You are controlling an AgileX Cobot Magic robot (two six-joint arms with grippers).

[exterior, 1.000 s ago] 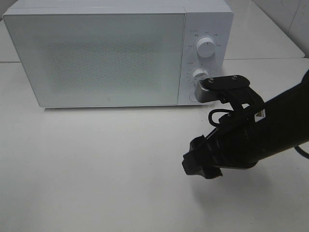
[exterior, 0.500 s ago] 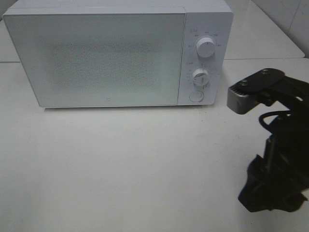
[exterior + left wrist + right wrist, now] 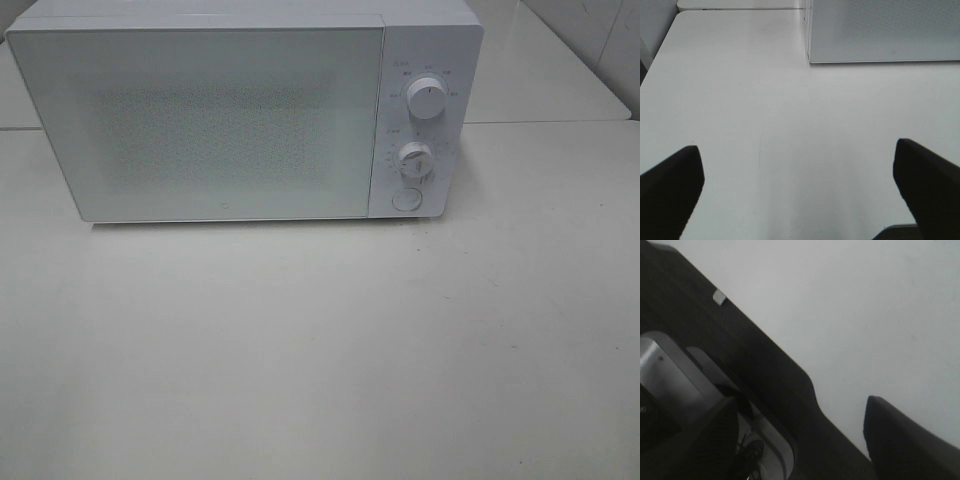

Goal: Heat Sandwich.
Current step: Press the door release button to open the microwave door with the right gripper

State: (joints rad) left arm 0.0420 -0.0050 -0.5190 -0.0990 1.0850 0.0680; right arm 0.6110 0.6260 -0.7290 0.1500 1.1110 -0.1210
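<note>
right arm now out of the high view beside the microwave (image 3: 200,120); left and right jaws apart, empty

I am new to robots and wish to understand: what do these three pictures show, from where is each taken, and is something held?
This is a robot with two arms, each ending in a pincer. One picture comes from a camera mounted high: a white microwave, door closed, on a white table; no arm shows there. The other two come from wrist cameras. The left pincer and the right pincer stand open and hold nothing. No sandwich is visible.
</note>
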